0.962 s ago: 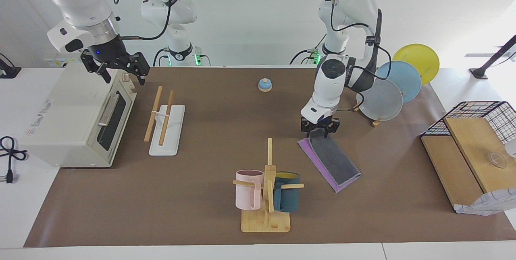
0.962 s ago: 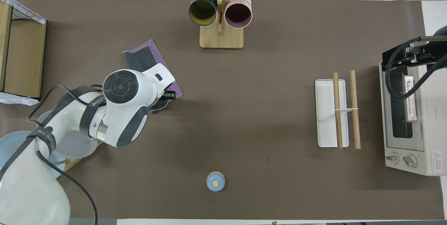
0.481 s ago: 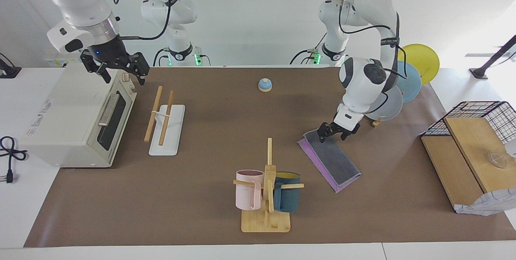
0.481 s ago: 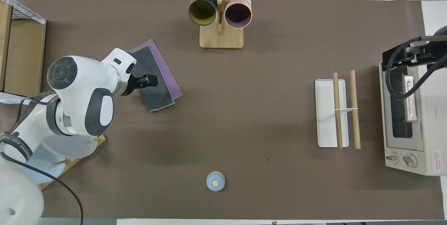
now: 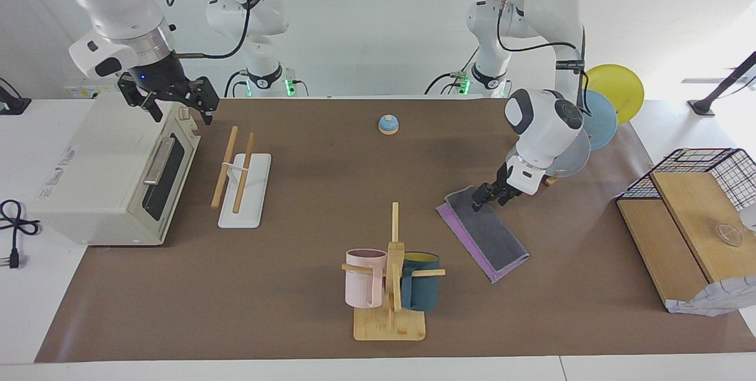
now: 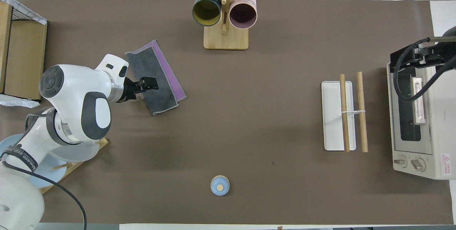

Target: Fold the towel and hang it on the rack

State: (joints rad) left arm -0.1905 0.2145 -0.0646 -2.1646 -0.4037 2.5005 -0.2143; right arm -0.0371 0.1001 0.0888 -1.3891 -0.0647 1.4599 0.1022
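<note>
The towel (image 5: 496,239) (image 6: 146,62) lies folded flat on the mat, dark grey face up with a purple strip along one long edge. My left gripper (image 5: 483,198) (image 6: 151,83) hangs tilted just over the towel's end nearer the robots, open, holding nothing. The rack (image 5: 236,174) (image 6: 351,112), two light wooden rods on a white base, stands toward the right arm's end of the table, beside the toaster oven. My right gripper (image 5: 177,106) (image 6: 415,53) waits open over the oven's top front edge.
A wooden mug stand (image 5: 393,274) with a pink and a blue mug stands farther from the robots, beside the towel. A small blue bell (image 5: 387,124) sits near the robots. Plates on a stand (image 5: 590,121) and a wire basket with boards (image 5: 691,204) are at the left arm's end.
My left gripper let go of the towel's nearer end, which now lies flat. The left arm swung back toward its own end of the table and tilted. The right arm stayed still.
</note>
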